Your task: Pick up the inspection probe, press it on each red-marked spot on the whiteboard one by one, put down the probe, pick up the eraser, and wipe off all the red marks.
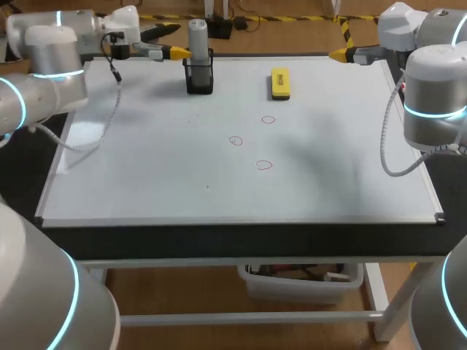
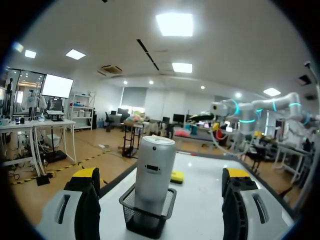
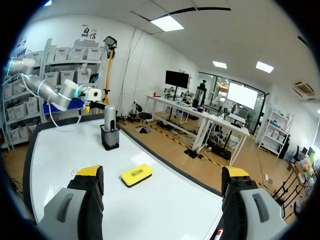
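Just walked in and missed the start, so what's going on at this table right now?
Nothing is held yet. The left tool, open, is lined up on the grey probe standing in its black mesh holder. The right tool sits open at the far corner of the whiteboard. The yellow eraser lies untouched, and three red marks are unwiped.

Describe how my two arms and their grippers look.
The left arm and right arm are white-and-silver tubes with glowing cyan rings and a loose grey cable each. The left gripper and right gripper have grey fingers, black inner faces and yellow tips.
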Controlling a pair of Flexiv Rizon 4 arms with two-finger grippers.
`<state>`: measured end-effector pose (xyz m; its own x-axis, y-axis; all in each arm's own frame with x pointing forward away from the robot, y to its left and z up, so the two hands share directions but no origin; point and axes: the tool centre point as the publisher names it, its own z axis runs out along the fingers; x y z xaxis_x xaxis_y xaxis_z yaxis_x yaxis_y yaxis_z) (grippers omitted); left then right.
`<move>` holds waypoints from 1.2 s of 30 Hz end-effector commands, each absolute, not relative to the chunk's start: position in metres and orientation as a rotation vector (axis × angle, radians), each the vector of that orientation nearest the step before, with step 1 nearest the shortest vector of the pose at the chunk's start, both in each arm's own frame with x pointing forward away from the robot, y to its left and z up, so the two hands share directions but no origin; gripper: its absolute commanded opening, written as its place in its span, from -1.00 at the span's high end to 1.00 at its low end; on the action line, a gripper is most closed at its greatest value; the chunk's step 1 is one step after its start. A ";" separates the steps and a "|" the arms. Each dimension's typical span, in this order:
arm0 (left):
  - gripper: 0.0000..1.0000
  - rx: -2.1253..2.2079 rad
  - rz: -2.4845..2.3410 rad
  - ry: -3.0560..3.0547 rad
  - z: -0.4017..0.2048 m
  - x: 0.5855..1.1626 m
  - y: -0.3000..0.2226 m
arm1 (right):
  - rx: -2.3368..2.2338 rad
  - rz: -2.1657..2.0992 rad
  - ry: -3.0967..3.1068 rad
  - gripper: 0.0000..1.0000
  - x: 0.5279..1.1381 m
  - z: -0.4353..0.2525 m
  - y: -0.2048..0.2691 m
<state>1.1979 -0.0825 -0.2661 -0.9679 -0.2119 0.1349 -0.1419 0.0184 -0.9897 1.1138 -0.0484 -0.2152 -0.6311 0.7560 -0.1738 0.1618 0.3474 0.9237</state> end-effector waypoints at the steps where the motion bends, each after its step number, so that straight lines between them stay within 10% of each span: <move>1: -1.00 -0.134 -2.300 2.307 -0.275 1.207 -0.098 | 0.796 1.286 2.015 -1.00 1.114 -0.216 -0.049; 36: -1.00 -0.213 -2.287 2.245 -0.282 1.212 -0.145 | 0.796 1.286 2.015 -1.00 1.114 -0.216 -0.049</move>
